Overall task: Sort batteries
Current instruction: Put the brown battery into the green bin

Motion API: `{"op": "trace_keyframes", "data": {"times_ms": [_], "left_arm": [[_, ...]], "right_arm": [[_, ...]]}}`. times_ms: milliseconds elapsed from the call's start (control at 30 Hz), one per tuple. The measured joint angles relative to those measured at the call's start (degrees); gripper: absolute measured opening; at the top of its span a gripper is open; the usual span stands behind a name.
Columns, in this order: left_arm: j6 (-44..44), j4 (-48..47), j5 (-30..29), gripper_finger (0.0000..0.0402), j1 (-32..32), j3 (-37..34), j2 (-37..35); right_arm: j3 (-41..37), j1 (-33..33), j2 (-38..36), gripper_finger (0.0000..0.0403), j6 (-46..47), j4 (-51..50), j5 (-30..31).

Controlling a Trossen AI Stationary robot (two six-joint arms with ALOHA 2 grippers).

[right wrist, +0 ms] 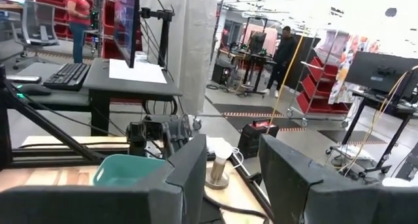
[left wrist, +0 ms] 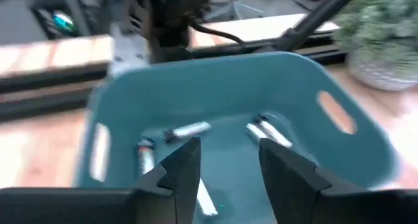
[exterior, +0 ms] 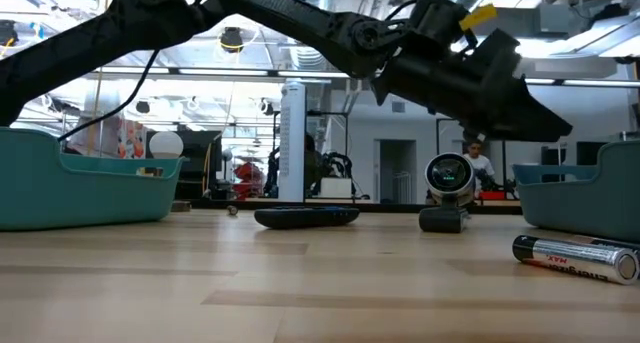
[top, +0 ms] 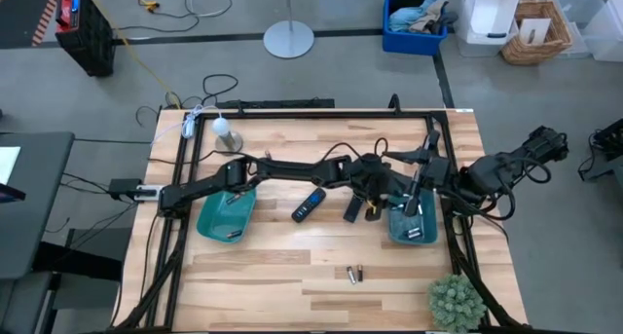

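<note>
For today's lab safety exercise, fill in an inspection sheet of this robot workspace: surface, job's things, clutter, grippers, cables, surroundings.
Surface: wooden table, mostly bare near the front edge.
Job's things: two loose batteries lie on the table; several batteries lie inside the right teal tray; a left teal tray holds something small.
Clutter: black remote control, webcam, potted plant, white bulb-like object.
Grippers: left gripper hangs over the right tray, fingers apart, nothing between them; right gripper raised, fingers apart, empty.
Cables: black cables run off the table's far edge onto the floor.
Surroundings: bins and a wicker basket on the floor; people stand in the room beyond.
</note>
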Motion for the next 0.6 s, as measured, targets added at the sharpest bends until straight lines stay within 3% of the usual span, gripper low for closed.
{"op": "trace_keyframes", "data": {"times_ms": [133,367,467,600], "left_arm": [[-1.6,-3.7,2.9,0.0139,0.7,-0.1,-1.8],[1.7,-7.6,2.9,0.0070,2.3,-3.8,-10.1],[2.6,-4.7,2.9,0.0036,3.0,-12.5,-16.5],[0.9,8.7,2.5,0.0004,4.0,-33.6,-29.2]], "right_arm": [[0.0,0.0,0.0,0.0160,3.6,-3.8,0.0],[0.0,-0.1,0.1,0.0160,7.0,-7.0,0.1],[0.0,-0.1,0.1,0.0160,6.8,-7.1,0.1],[0.0,-0.6,0.8,0.0160,6.6,-7.8,0.1]]}}
